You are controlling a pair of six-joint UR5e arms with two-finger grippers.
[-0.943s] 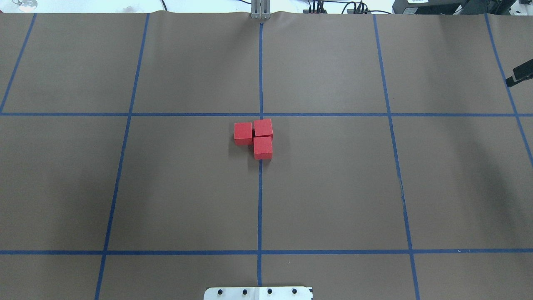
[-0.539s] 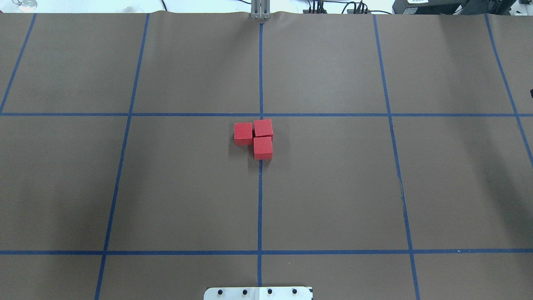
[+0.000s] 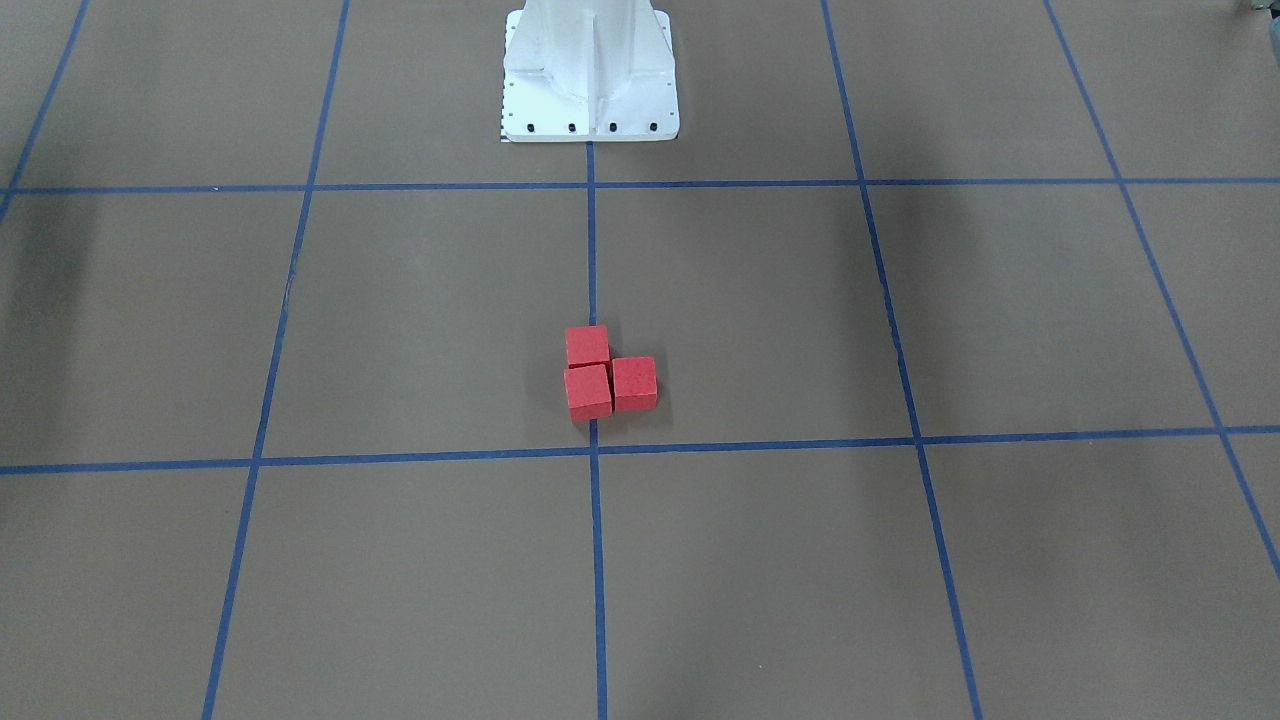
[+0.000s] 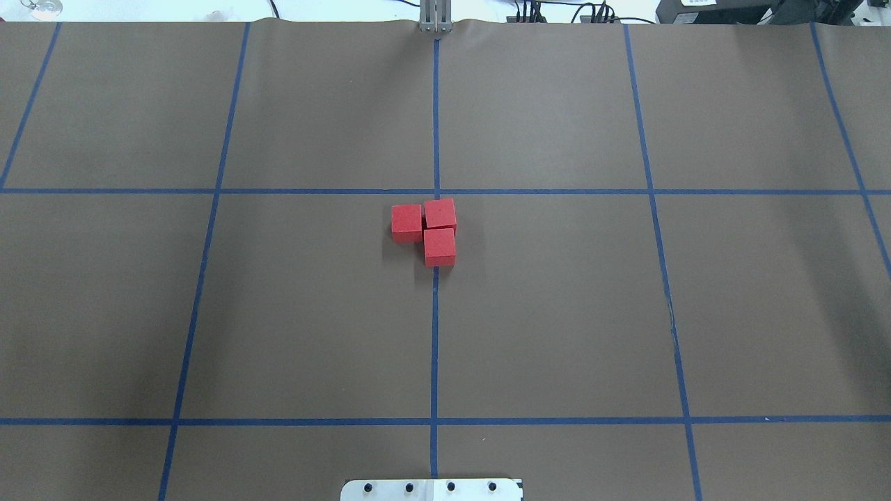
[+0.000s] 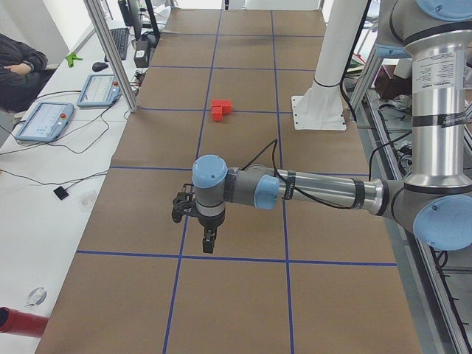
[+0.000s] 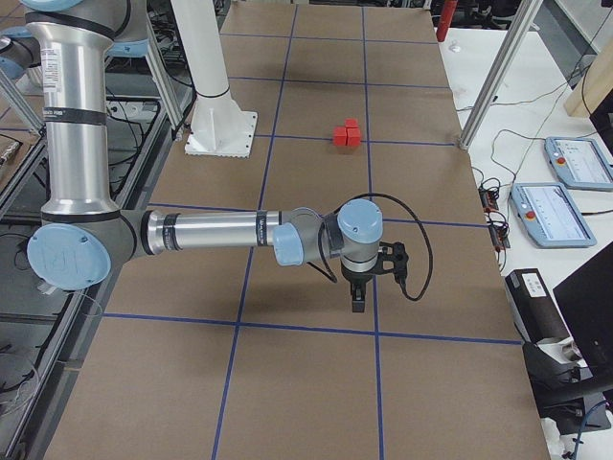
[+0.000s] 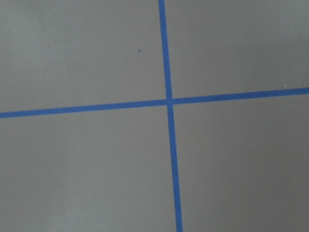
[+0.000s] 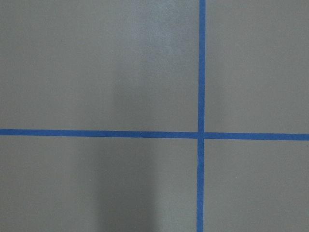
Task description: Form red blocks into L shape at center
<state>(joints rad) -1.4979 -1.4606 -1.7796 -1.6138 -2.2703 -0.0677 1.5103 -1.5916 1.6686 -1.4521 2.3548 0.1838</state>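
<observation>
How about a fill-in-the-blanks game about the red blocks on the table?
1. The table holds ___ red blocks.
2. Together they form the letter ___.
3. They sit right beside a crossing of ___ tape lines.
4. The corner block touches ___ other blocks.
Missing words: three; L; blue; two.

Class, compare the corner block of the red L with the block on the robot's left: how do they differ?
The corner block sits over the blue tape line; the left block lies wholly beside it. The corner block touches two neighbours; the left block touches only the corner one. Both are same-sized plain red cubes.
</observation>
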